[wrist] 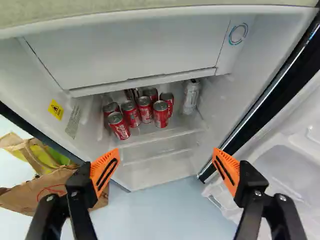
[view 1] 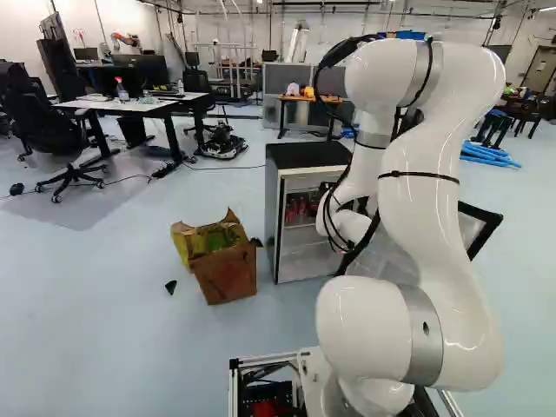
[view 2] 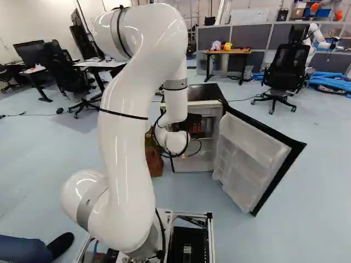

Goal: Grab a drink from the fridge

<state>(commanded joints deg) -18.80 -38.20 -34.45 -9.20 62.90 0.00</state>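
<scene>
Inside one fridge [wrist: 239, 85], one silver can [wrist: 190, 97], seven-plus red cans [wrist: 160, 114]

a torn cardboard box [view 1: 228, 276], black office chairs [view 2: 286, 68], a blue bundle [view 1: 486, 156], perhaps hoses.

Red cans [wrist: 145, 109] stand clustered on a pale shelf [wrist: 165, 131] inside the fridge [view 1: 308, 155], just right of center in the left base view; a lone silver can [wrist: 191, 97] stands slightly apart on the same shelf, toward the open door [view 2: 258, 156].
</scene>
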